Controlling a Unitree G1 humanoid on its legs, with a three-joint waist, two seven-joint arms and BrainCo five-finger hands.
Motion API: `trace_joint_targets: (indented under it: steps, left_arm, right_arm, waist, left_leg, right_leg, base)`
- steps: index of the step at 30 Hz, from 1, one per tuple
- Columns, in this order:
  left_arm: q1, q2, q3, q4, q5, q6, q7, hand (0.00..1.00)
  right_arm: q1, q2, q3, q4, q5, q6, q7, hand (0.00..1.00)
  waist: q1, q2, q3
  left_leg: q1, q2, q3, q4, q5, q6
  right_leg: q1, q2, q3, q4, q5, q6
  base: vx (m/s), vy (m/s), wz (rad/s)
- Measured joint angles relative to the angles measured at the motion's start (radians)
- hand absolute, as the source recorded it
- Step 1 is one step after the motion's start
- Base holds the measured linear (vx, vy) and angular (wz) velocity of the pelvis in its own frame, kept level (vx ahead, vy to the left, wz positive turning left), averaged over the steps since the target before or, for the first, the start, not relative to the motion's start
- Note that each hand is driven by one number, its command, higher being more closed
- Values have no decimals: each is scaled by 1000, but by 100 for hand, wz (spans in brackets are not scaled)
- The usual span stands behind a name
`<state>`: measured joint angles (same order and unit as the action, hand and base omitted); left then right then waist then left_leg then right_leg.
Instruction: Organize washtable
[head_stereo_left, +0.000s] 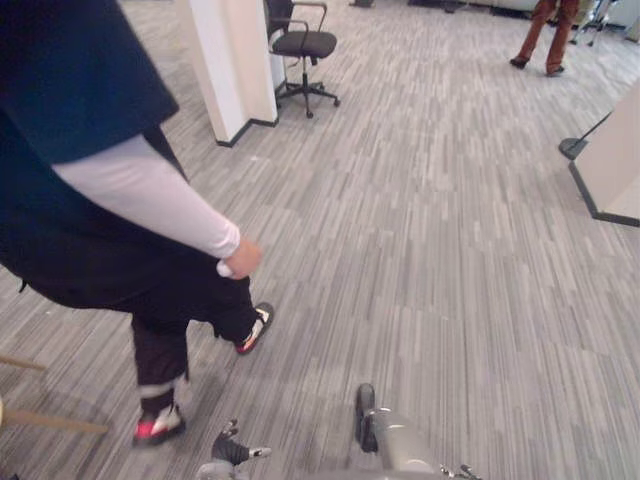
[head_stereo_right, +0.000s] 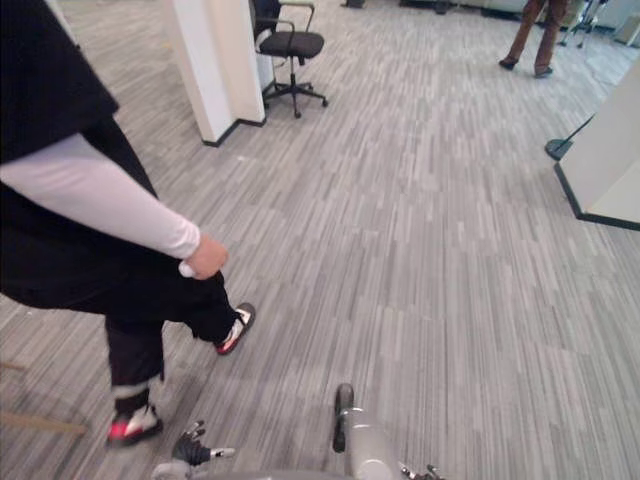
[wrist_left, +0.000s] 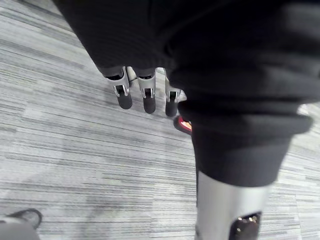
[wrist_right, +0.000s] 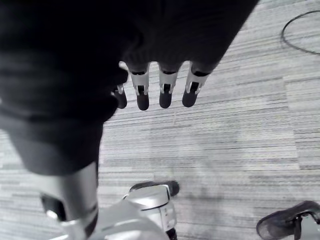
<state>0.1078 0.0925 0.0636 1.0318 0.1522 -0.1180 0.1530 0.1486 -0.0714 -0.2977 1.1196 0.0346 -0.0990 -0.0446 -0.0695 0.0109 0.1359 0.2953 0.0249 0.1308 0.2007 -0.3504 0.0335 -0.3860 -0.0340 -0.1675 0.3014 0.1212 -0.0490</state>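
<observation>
The left hand (wrist_left: 148, 96) hangs low over the grey striped carpet floor (head_stereo_left: 430, 260). Its fingers (wrist_left: 123, 95) are straight and released, grasping nothing, with their dark tips pointing at the carpet. A red-edged bit of shoe shows just past them. From the head the same hand appears at the lower edge, near the person's rear shoe (head_stereo_left: 158, 424).

The right hand (wrist_right: 165, 92) hangs the same way on the other side. Its fingers (wrist_right: 142, 96) are straight, relaxed and apart from everything, with bare carpet beyond the tips.

Where the washtable stands cannot be told from these views, so its place relative to the fingers cannot be told either.

A person (head_stereo_left: 70, 180) in a dark top with a white long sleeve is on the robot's left, close by and in mid-stride. The person's hand (head_stereo_left: 242, 258) is closed around a small white thing. The front shoe (head_stereo_left: 255, 328) is planted on the floor.

Two light wooden rails (head_stereo_left: 50, 422) cross the lower left corner. Farther off stand a white pillar (head_stereo_left: 232, 65) and, just beside it, a dark office chair (head_stereo_left: 303, 45) on a star base. A second person's legs (head_stereo_left: 548, 30) in brown trousers are at the far right. A pale panel (head_stereo_left: 612, 160) with a dark base stands on the right.
</observation>
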Motion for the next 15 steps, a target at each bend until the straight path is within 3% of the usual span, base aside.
trace_joint_targets:
  steps: [1,2,3,4,5,6,7,8,9,10,11,13,14,15]
  left_arm:
    - [-5,-25,37,1,0,0,-2,0]
    - [-12,-40,52,-2,1,-1,-3,0]
    - [-7,-81,111,4,1,-4,-5,0]
    - [10,-89,149,0,-2,-11,-5,0]
    - [13,-103,163,5,-1,-11,-12,0]
    - [26,-105,181,2,-4,-13,-25,0]
    - [30,-96,200,2,-4,-14,-26,0]
    - [39,-76,219,3,-4,-8,-25,0]
    - [70,-64,227,2,-7,-10,-25,0]
    - [79,-67,241,-1,-11,-14,-24,0]
    - [97,-65,250,1,-14,-11,-25,0]
    - [110,-62,249,3,-17,-8,-33,0]
    - [114,-61,245,20,-25,-7,-40,0]
    - [120,-66,241,25,-26,-4,-40,0]
  right_arm:
    - [-13,1,-32,-6,-2,-1,-8,0]
    - [-13,-8,-53,-7,-4,-3,-10,0]
    - [1,-11,-60,-11,-5,-6,-11,0]
    - [19,-10,-58,-15,-4,-3,-11,0]
    - [32,-27,-57,-23,-4,-2,-12,0]
    - [26,-38,-69,-18,5,-2,-15,0]
    - [15,-32,-73,-7,7,-4,-18,0]
    - [3,-25,-73,8,13,-1,-17,0]
    - [-4,-15,-62,21,13,-2,-17,0]
    - [-6,-10,-62,26,13,-3,-16,0]
    - [-30,-8,-62,43,13,-3,-15,0]
    - [-36,-3,-64,46,13,-3,-15,0]
    - [-36,-3,-63,45,13,-6,-13,0]
    - [-32,-9,-63,44,13,-7,-10,0]
  waist:
    - [6,15,11]
    - [-3,15,24]
    - [-12,31,34]
    - [-1,46,10]
    - [4,91,2]
    - [10,120,4]
    - [19,113,7]
    - [33,82,14]
    - [37,52,17]
    - [37,41,20]
    - [55,23,26]
    - [60,11,31]
    - [62,12,30]
    - [63,20,25]
  left_leg:
    - [-17,9,-20,101,44,-70]
    - [-29,5,-31,182,87,-80]
    - [-93,28,-41,404,191,-106]
    - [-159,51,-37,585,324,-166]
    - [-216,116,-2,755,430,-173]
    - [-295,196,49,921,389,-116]
    - [-340,224,82,984,350,-66]
    - [-395,241,113,1020,299,-33]
    - [-452,240,122,992,252,-40]
    - [-482,236,125,962,232,-39]
    - [-548,234,138,817,184,-63]
    - [-590,215,162,566,176,-82]
    - [-617,192,163,357,183,-93]
    - [-629,158,149,172,214,-131]
  right_leg:
    - [-3,-12,-1,105,-72,-8]
    - [-7,-31,-8,186,-111,-20]
    - [12,3,-44,252,-189,-12]
    - [70,26,-54,188,-213,-56]
    - [116,58,-62,187,-267,-58]
    - [175,95,-39,165,-301,-72]
    - [214,102,-16,147,-317,-75]
    - [296,96,21,94,-326,-67]
    - [377,80,44,24,-329,-59]
    - [419,73,55,-6,-329,-54]
    - [491,51,77,-64,-338,-33]
    - [546,27,82,-104,-359,3]
    - [589,5,73,-133,-387,29]
    - [631,-8,54,-157,-427,54]
  base:
    - [951,-179,-1]
    - [907,-191,5]
    - [718,-228,2]
    - [674,-252,-21]
    - [801,-162,-56]
    - [570,-52,-67]
    - [706,6,-77]
    - [674,16,-63]
    - [803,27,-47]
    - [784,49,-40]
    - [604,85,-30]
    - [572,140,-14]
    - [566,241,14]
    - [582,278,18]
